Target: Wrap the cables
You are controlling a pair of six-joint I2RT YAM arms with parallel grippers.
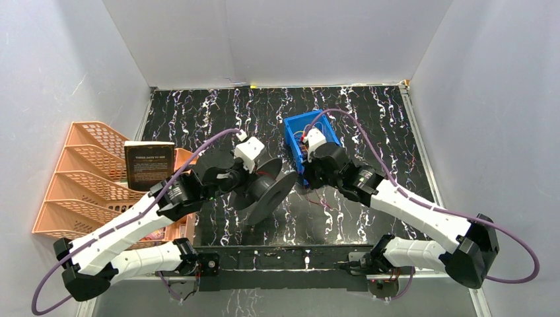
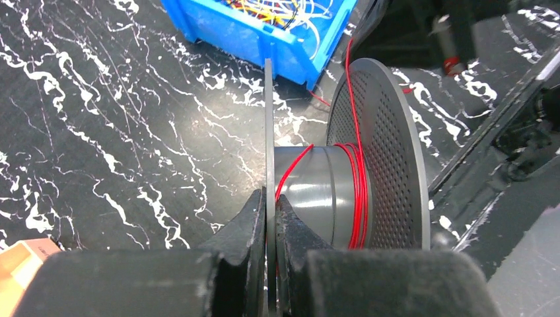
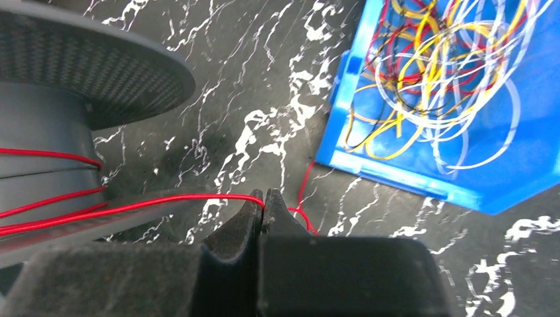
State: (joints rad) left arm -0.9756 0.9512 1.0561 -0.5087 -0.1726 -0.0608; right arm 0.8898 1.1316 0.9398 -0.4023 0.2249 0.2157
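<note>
A grey spool (image 1: 267, 188) is held up above the table's middle, with several turns of red cable (image 2: 357, 191) round its core. My left gripper (image 2: 269, 198) is shut on the spool's near flange (image 2: 269, 119). My right gripper (image 3: 263, 196) is shut on the red cable (image 3: 165, 203), which runs taut left to the spool (image 3: 79, 72) and trails right toward the blue bin (image 3: 462, 178). The bin (image 1: 305, 135) holds a loose tangle of red, yellow, orange and pale cables (image 3: 436, 66). In the top view the right gripper (image 1: 309, 177) sits just right of the spool.
An orange tiered rack (image 1: 86, 178) with a dark book (image 1: 149, 165) stands at the left edge. White walls close the back and sides. The blue bin (image 2: 264, 33) lies just beyond the spool.
</note>
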